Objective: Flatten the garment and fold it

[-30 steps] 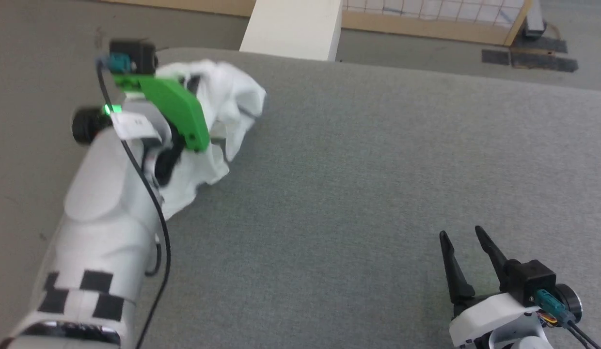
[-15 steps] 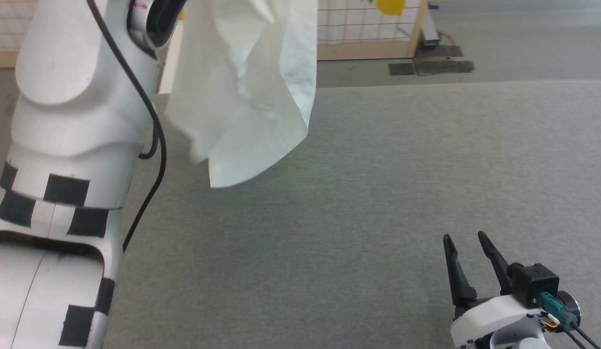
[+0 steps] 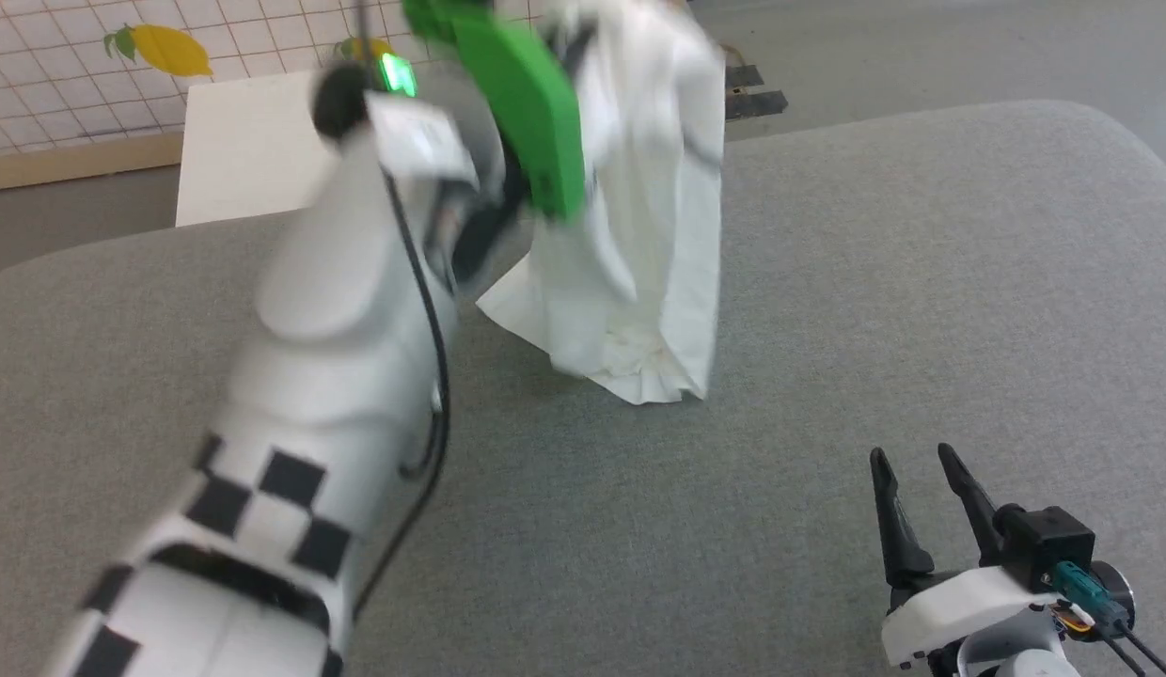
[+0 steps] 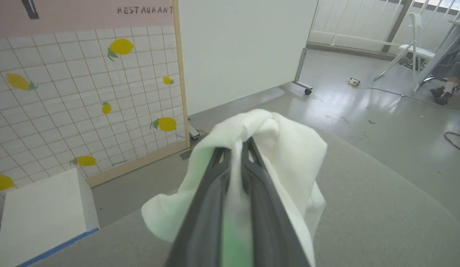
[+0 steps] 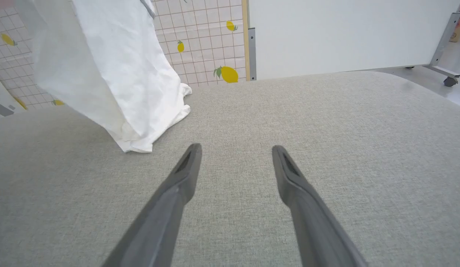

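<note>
Garment (image 3: 644,282) hung over grey table (image 3: 921,282).
It is pinched in the closed left gripper (image 4: 233,146), hem touching the table; the right gripper (image 3: 910,453) is held spread, empty, above the table.

One soft white fabric garment (image 5: 122,74) is showing dark grey stitching; grey woven bench (image 5: 326,129) is lying plain; white tiled wall panel (image 4: 48,111) is displaying yellow lemons.

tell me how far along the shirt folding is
Done: the garment is picked up, pinched in the left hand. In hand: it hangs bunched from that grip, its lower end seemingly resting on the grey surface. Left: nearly everything. It is neither spread flat nor folded, and the right hand sits open and empty over the surface.
</note>
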You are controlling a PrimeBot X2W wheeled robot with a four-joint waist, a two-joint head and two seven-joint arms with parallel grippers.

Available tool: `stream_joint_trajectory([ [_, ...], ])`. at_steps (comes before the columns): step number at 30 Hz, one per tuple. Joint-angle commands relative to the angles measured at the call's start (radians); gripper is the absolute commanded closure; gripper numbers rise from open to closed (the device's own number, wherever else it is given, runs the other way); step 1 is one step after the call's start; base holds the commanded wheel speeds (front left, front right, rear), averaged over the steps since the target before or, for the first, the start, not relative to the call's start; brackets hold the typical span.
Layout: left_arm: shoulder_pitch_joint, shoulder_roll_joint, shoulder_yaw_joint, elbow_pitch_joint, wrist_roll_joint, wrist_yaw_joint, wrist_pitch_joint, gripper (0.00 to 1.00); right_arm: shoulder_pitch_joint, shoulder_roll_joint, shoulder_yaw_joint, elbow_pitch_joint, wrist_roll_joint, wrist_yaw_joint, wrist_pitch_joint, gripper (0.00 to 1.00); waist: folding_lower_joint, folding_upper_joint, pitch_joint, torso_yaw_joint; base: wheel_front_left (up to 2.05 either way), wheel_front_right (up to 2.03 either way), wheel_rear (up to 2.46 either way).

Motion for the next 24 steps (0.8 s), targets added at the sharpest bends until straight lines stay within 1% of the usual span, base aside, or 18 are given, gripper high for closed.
stream_joint_trajectory([
  [1,0.07,-0.004,-0.026,0.02,-0.017,-0.003,0.03,1.0,-0.01,0.0,0.0,0.003,0.003,-0.002,-0.006,0.0,0.0,-0.0001,0.003,0.001,0.0,0.0,0.0],
  [7,0.34,-0.017,-0.158,0.09,-0.094,-0.003,0.182,1.0,-0.008,0.0,0.012,0.005,0.007,-0.002,-0.006,0.0,0.0,-0.0001,-0.002,0.012,0.0,0.0,0.0],
  [9,0.423,-0.017,-0.206,0.094,-0.122,-0.004,0.243,1.0,-0.006,0.0,0.015,0.006,0.01,-0.002,-0.006,0.0,0.0,-0.0001,-0.005,0.02,0.0,0.0,0.0],
  [12,0.513,-0.018,-0.26,0.071,-0.168,0.009,0.318,1.0,0.0,0.0,0.017,0.008,0.013,-0.002,-0.006,0.0,0.0,-0.0001,-0.011,0.038,0.0,0.0,0.0],
  [13,0.534,-0.018,-0.267,0.055,-0.184,0.019,0.331,0.87,0.003,0.0,0.018,0.009,0.013,-0.002,-0.006,0.0,0.0,-0.0001,-0.014,0.045,0.0,0.0,0.0],
  [14,0.547,-0.018,-0.27,0.04,-0.198,0.025,0.339,0.0,0.005,0.0,0.02,0.01,0.013,-0.002,-0.006,0.0,0.0,-0.0001,-0.017,0.049,0.0,0.0,0.0],
  [16,0.564,-0.018,-0.255,0.0,-0.236,0.04,0.344,0.0,0.011,0.0,0.02,0.011,0.012,-0.002,-0.006,0.0,0.0,-0.0001,-0.024,0.062,0.0,0.0,0.0],
  [18,0.564,-0.018,-0.217,-0.05,-0.267,0.055,0.316,0.0,0.015,0.0,0.019,0.012,0.01,-0.002,-0.006,0.0,0.0,-0.0001,-0.031,0.073,0.0,0.0,0.0],
  [20,0.563,-0.016,-0.155,-0.107,-0.31,0.067,0.274,0.0,0.016,0.0,0.018,0.015,0.009,-0.002,-0.006,0.0,0.0,-0.0001,-0.04,0.081,0.0,0.0,0.0],
  [21,0.56,-0.011,-0.111,-0.142,-0.331,0.077,0.237,0.0,0.016,0.0,0.016,0.016,0.008,-0.002,-0.006,0.0,0.0,-0.0001,-0.043,0.086,0.0,0.0,0.0],
  [24,0.547,0.023,-0.011,-0.227,-0.354,0.096,0.132,0.0,0.012,0.0,0.006,0.021,0.009,-0.002,-0.006,0.0,0.0,-0.0001,-0.052,0.1,0.0,0.0,0.0],
])
